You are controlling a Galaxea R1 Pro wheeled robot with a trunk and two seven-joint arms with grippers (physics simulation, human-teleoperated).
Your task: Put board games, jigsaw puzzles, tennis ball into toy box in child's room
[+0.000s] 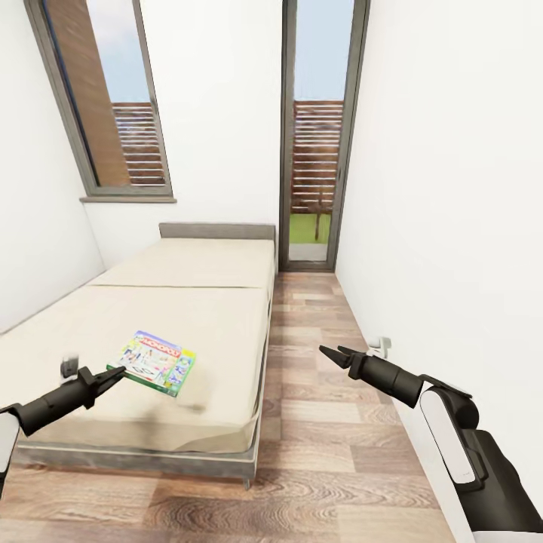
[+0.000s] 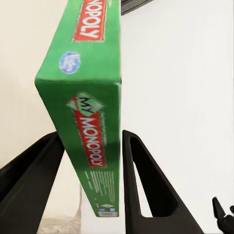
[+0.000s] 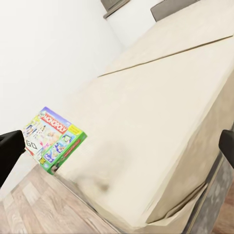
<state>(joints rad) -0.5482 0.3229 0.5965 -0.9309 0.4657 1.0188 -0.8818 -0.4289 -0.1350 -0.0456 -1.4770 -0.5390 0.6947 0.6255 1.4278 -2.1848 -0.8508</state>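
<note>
The left arm reaches forward low over the near corner of the bed (image 1: 188, 302), its forearm angled up toward the middle of the room. The left gripper (image 1: 113, 375) is closed on one board game (image 1: 154, 362), a green and white Monopoly box; in the left wrist view the two dark fingers (image 2: 141, 190) stand on either side of the box's green edge (image 2: 92, 126), the box running between them. In the head view the box looks tilted and raised a little off the mattress, with a faint shadow below it; whether any corner still touches the mattress cannot be told.

The right arm is bent at the elbow and stretched forward over the wood floor (image 1: 317, 422), near the white wall on the right. The right gripper (image 1: 335, 354) points toward the bed and holds nothing; its fingertips stand apart in the head view, and wide apart at the edges of the right wrist view, so it is open.

The box sits near the bed's foot edge, by the left gripper. A strip of floor runs between the bed's side and the right wall up to a tall glass door (image 1: 317, 136). One board game is in sight, one bed, and two windows counting the door.
</note>
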